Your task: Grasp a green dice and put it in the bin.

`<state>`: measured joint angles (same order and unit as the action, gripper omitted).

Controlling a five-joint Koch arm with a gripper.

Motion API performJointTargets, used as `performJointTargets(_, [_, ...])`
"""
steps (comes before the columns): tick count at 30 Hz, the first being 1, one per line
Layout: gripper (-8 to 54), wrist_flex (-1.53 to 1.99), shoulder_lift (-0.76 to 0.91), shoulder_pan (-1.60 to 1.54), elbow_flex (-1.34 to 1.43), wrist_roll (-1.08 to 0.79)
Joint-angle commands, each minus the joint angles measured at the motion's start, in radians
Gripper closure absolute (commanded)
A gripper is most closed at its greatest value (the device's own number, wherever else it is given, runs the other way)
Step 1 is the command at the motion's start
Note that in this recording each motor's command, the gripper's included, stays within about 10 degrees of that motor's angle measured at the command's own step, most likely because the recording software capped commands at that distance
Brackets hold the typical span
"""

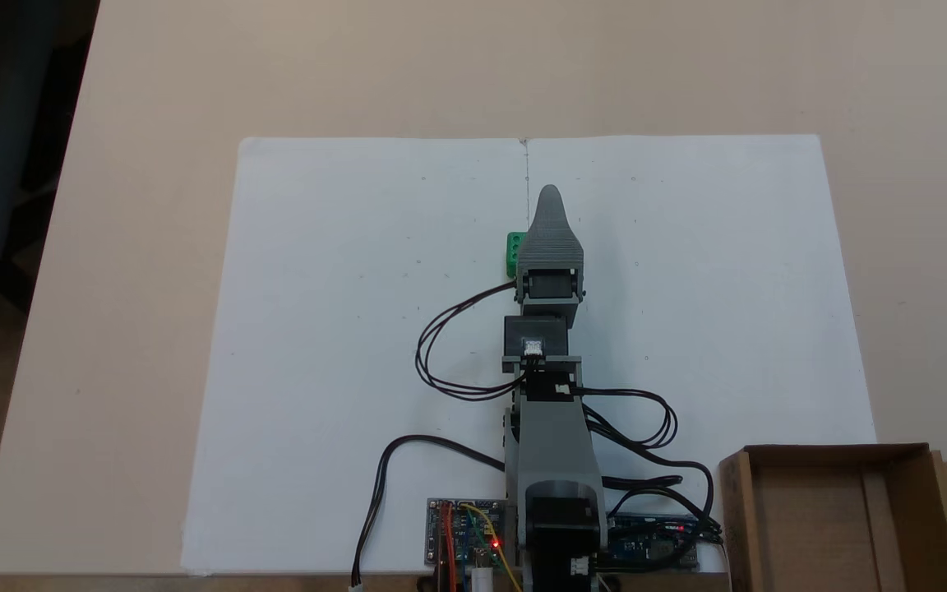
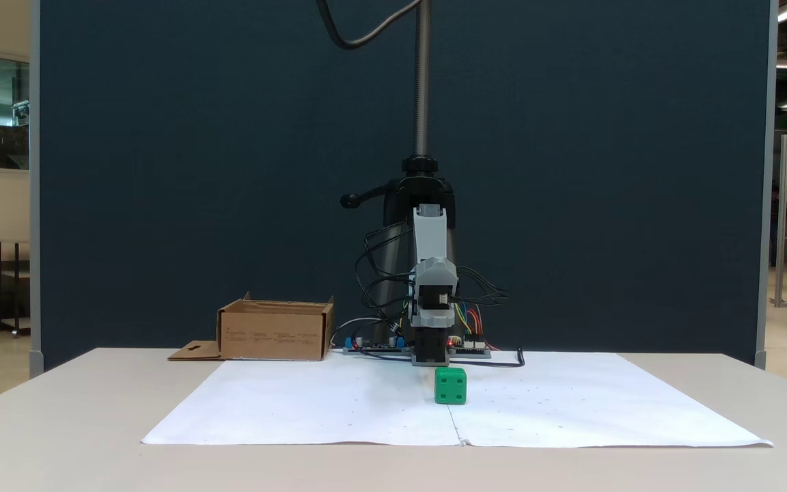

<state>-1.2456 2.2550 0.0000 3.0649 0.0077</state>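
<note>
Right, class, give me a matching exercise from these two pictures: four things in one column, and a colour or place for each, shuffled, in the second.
Things:
1. green dice
2. bin
3. white paper
4. partition

Descriptions:
A. dark blue, upright behind the table
B. brown cardboard, on the table beside the arm's base
C. lies flat, covering the table's middle
D. rests on the paper, beside the gripper

Pairs: 1-D, 2-B, 3-C, 4-A
</note>
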Motion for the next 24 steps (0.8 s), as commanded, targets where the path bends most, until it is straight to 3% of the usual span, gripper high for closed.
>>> performJointTargets(1, [3.5,-0.025,0.110,0.003,0.064,-0.064])
performJointTargets(9, [4.1,0.169,0.110,-0.028,-0.043,-0.063])
performJointTargets(24, [3.7,1.170,0.112,-0.009,-0.637,0.035])
